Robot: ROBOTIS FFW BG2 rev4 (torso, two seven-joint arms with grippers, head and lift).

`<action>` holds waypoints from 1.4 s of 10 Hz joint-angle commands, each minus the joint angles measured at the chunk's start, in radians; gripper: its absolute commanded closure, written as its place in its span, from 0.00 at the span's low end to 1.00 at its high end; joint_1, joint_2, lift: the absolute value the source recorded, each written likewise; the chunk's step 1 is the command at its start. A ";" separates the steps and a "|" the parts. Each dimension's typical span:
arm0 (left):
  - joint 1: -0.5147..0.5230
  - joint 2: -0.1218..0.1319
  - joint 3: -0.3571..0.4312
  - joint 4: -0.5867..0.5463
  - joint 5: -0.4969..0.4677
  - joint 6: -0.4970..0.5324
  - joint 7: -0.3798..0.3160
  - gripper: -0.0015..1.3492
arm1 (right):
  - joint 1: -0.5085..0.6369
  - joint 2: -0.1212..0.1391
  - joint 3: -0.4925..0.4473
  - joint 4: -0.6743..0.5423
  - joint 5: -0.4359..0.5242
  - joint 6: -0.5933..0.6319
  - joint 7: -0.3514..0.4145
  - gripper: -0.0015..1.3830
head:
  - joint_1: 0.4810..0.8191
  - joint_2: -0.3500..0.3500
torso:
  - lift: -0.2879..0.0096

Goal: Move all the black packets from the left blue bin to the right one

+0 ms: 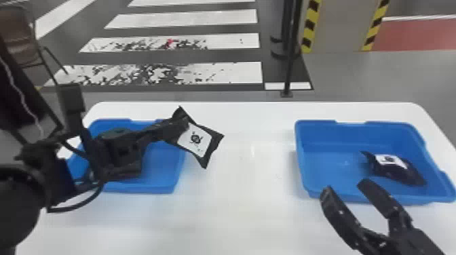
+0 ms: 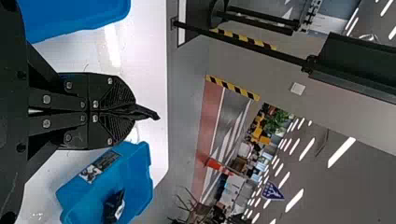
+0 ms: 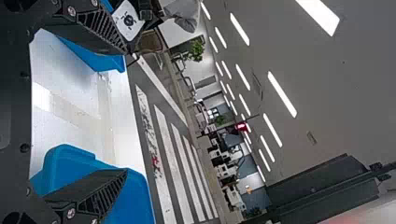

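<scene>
My left gripper [image 1: 181, 126] is shut on a black packet [image 1: 213, 142] with a white label, held up mostly past the right edge of the left blue bin [image 1: 163, 188]. In the left wrist view the left gripper [image 2: 135, 112] has its fingers closed together, and a dark edge of the packet [image 2: 150, 113] pokes out past them. Another black packet [image 1: 400, 173] lies in the right blue bin [image 1: 315, 149]. My right gripper [image 1: 342, 184] stands open at that bin's near edge, nothing between its fingers; in the right wrist view the right gripper [image 3: 126, 109] has its fingers wide apart.
Both bins stand on a white table [image 1: 244, 190], with a wide stretch of tabletop between them. The left arm reaches across the left bin and covers part of its inside. A black pole [image 1: 290, 61] rises behind the table's far edge.
</scene>
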 commanded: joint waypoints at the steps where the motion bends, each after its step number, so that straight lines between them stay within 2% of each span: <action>1: 0.002 0.003 -0.023 -0.003 0.066 -0.014 -0.004 0.90 | -0.013 -0.003 0.012 0.005 -0.031 0.027 0.015 0.09 | 0.63 0.63 | 0.35; 3: 0.002 0.002 -0.052 -0.003 0.118 -0.031 -0.007 0.90 | -0.094 -0.032 0.090 0.123 -0.206 0.066 0.090 0.09 | 0.63 0.61 | 0.35; 4: 0.000 0.002 -0.070 -0.003 0.136 -0.033 -0.006 0.90 | -0.133 -0.041 0.112 0.165 -0.250 0.066 0.128 0.09 | 0.63 0.64 | 0.35; 7: -0.005 -0.003 -0.132 -0.001 0.217 -0.046 -0.006 0.90 | -0.185 -0.049 0.126 0.207 -0.322 0.086 0.153 0.09 | 0.63 0.62 | 0.35; 8: -0.005 -0.004 -0.156 -0.001 0.255 -0.055 -0.002 0.90 | -0.192 -0.050 0.130 0.209 -0.322 0.098 0.153 0.09 | 0.63 0.60 | 0.35; 11: -0.037 -0.006 -0.238 0.021 0.287 -0.058 -0.002 0.90 | -0.226 -0.055 0.152 0.207 -0.322 0.098 0.156 0.09 | 0.63 0.54 | 0.35; 12: -0.042 -0.006 -0.262 0.039 0.297 -0.063 -0.002 0.90 | -0.231 -0.056 0.154 0.207 -0.324 0.098 0.157 0.14 | 0.63 0.52 | 0.35; 13: -0.049 -0.008 -0.284 0.061 0.305 -0.065 -0.001 0.90 | -0.231 -0.056 0.156 0.212 -0.336 0.098 0.157 0.33 | 0.63 0.50 | 0.35; 14: -0.054 -0.009 -0.302 0.073 0.311 -0.065 -0.001 0.90 | -0.234 -0.056 0.156 0.216 -0.340 0.098 0.157 0.61 | 0.63 0.49 | 0.35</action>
